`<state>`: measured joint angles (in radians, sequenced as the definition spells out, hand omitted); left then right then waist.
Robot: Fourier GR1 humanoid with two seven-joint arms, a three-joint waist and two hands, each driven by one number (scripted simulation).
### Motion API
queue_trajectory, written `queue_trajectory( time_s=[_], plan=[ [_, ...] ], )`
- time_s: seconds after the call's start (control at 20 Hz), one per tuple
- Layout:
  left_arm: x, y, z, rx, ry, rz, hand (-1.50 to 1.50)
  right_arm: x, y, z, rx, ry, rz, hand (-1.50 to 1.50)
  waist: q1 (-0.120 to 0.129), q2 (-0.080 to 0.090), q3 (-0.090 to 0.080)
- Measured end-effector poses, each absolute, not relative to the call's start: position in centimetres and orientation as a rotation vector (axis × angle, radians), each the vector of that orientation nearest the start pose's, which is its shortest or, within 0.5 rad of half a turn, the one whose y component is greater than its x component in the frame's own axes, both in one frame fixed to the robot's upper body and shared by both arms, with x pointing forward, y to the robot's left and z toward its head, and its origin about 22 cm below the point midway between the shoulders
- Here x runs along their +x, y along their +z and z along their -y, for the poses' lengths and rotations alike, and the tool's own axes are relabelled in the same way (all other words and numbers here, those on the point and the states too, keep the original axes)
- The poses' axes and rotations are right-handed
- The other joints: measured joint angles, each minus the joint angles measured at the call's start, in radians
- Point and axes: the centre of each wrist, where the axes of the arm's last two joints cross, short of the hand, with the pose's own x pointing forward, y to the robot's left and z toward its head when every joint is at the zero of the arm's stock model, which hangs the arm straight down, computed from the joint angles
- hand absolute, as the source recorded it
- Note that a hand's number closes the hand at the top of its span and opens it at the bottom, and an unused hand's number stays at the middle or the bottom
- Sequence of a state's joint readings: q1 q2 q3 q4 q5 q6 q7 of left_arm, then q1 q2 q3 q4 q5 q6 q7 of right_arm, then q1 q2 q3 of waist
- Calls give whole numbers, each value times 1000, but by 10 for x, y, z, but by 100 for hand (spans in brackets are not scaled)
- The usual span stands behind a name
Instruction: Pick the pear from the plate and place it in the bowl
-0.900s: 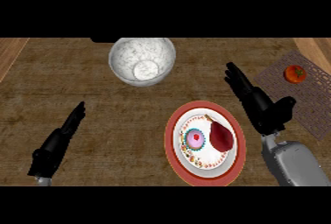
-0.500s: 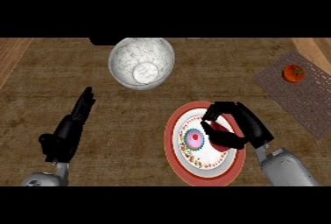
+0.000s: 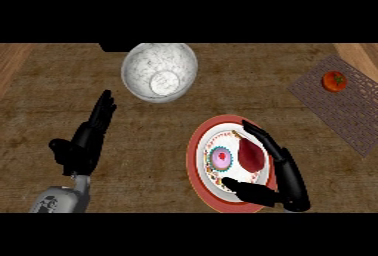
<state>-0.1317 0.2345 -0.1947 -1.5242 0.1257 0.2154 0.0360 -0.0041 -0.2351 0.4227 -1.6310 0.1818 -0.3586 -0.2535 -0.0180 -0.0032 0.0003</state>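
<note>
Right robot hand (image 3: 284, 175) down over the red-rimmed plate (image 3: 198, 165), fingers (image 3: 269, 145) stretched along the far side of the dark red pear (image 3: 252, 156), thumb (image 3: 247, 189) hooked in below it. Cupped around the pear, not closed on it; contact between fingers and fruit hard to make out. Pear lying on the plate's white centre, just beside a round pink-and-blue cupcake (image 3: 220, 158). Plate's right rim mostly hidden under the hand, forearm cut off at the lower edge.

Left robot hand (image 3: 85, 142) resting well apart on the brown counter (image 3: 148, 150), fingers straight and pointing up the view, holding nothing. Only a bit of grey forearm (image 3: 63, 200) showing at the bottom.

White marbled bowl (image 3: 159, 71) up near the top, between the two hands, nothing visible inside. Far right, a small red-orange fruit (image 3: 334, 81) on a patterned mat (image 3: 347, 110), mat cut off by the edge. Fruit looks like a tomato.
</note>
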Motion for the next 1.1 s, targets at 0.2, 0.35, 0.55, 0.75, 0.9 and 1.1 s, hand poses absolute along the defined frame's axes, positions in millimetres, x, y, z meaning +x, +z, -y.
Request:
queue_trajectory(
  time_s=[0.2,0.35,0.55,0.75,0.9,1.1],
  plan=[
    [269,28,-221,80,-102,1591,0,209,32,190,-327,421,1948,-150,6,0,-1],
    [269,27,-220,80,-101,1589,0,207,57,192,-422,457,1898,-150,8,0,-1],
    [269,24,-213,75,-107,1590,0,215,88,196,-467,503,1797,-150,13,1,-2],
    [267,25,-217,68,-114,1591,0,225,104,187,-473,563,1647,-150,20,2,-2],
    [271,29,-213,69,-115,1592,0,233,105,181,-476,619,1531,-150,21,3,-1],
    [276,29,-213,65,-113,1587,0,239,99,183,-480,674,1405,-150,19,3,-1]
  ],
)
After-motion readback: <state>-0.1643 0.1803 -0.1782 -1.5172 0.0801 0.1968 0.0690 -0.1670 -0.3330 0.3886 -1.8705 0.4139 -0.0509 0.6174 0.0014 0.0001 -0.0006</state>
